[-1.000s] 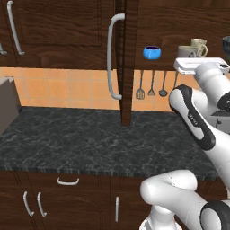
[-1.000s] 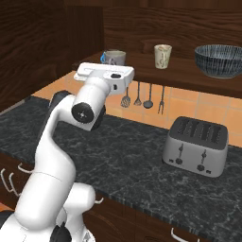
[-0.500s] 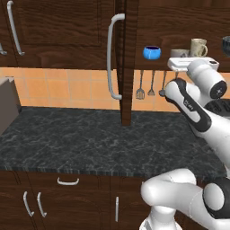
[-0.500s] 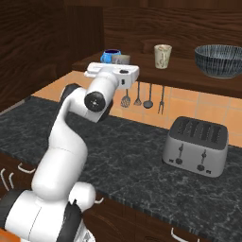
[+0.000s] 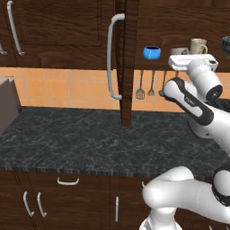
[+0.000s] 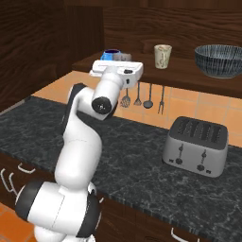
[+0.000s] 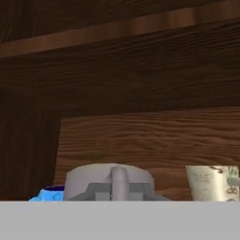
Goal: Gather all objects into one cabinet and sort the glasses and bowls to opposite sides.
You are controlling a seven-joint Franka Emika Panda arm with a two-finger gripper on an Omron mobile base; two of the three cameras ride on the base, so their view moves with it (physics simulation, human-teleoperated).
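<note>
The cabinet stands open, its door (image 5: 128, 63) edge-on with a long silver handle (image 5: 111, 58). On its shelf (image 6: 189, 73) sit the bright blue bowl (image 5: 152, 52) (image 6: 110, 53) at the left, the cream mug (image 5: 197, 46) (image 6: 162, 56) (image 7: 213, 183) in the middle and the wide dark grey bowl (image 6: 222, 60) at the right. The grey cup (image 7: 93, 178) (image 6: 124, 56) (image 5: 179, 51) stands just right of the blue bowl. My gripper (image 7: 118, 192) (image 6: 122, 64) is at the shelf's front edge, lined up with the cup's handle, which points at the hand.
A silver toaster (image 6: 198, 146) stands on the dark stone counter (image 5: 90, 143) at the right. Kitchen utensils (image 6: 142, 97) hang on the tiled wall below the shelf. Closed wall cabinets (image 5: 54, 27) lie to the left, and base cabinets (image 5: 67, 197) sit under the counter.
My hand has risen a little and pushed in toward the shelf, and the forearm has swung with it. The bowls and the cream mug have stayed put.
</note>
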